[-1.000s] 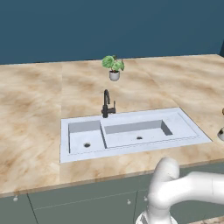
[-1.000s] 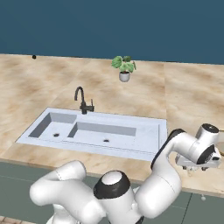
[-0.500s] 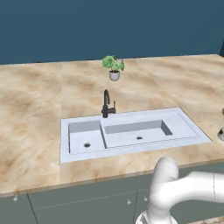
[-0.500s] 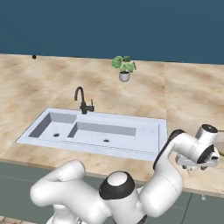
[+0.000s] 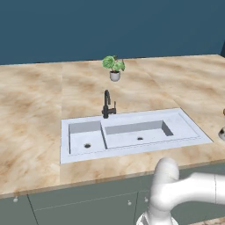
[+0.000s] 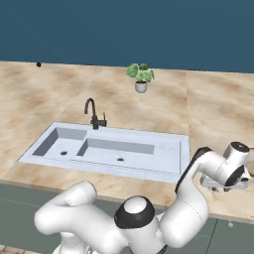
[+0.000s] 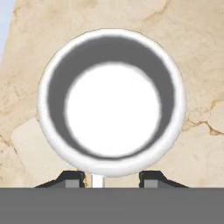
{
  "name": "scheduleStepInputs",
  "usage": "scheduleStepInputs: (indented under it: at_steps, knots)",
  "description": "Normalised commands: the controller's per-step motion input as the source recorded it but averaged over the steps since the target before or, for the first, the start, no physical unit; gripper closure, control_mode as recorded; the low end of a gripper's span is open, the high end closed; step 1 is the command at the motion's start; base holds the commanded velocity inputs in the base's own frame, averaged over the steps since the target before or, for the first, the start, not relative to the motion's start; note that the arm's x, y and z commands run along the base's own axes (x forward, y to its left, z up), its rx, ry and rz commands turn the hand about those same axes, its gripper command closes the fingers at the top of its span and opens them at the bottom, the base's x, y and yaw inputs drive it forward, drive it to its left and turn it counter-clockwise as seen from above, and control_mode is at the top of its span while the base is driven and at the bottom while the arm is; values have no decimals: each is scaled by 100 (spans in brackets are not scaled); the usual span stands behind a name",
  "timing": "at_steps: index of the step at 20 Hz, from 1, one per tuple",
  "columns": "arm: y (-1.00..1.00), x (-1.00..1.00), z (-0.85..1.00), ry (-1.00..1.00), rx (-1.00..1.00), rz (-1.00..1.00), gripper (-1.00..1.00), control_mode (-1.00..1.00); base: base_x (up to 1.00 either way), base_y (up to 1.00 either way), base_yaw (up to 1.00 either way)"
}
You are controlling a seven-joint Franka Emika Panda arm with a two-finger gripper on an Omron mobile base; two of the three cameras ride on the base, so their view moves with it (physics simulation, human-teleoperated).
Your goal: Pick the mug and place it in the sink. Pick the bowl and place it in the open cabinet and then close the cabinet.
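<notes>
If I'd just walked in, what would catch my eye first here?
Probably the white arm bending across the front toward the counter's right end. In the hand view, the mug sits right under the hand, seen from above. Behind, the pale two-basin sink lies in the marbled counter.

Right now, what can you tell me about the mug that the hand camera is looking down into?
The mug is seen from straight above: a round, glossy white rim, a grey inner wall and a bright white bottom, apparently empty. It stands upright on the beige marbled counter. The gripper sits at its near edge, the dark fingertips flanking a small white tab, likely its handle. Whether they touch is unclear.
</notes>
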Motion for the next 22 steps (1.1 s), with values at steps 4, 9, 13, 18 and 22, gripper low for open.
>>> scheduleStepInputs:
  at_steps: [4,9,13,18,22]
  knots:
    - [0,0,-1,-9,0,0,100,-100,0,0,0]
    - [11,-6,-2,-4,-1,3,100,-100,0,0,0]
    - [60,-18,0,-1,-1,10,100,-100,0,0,0]
    - [94,-15,35,-5,-8,17,100,-100,0,0,0]
    - [93,-1,73,-2,-11,26,100,-100,0,0,0]
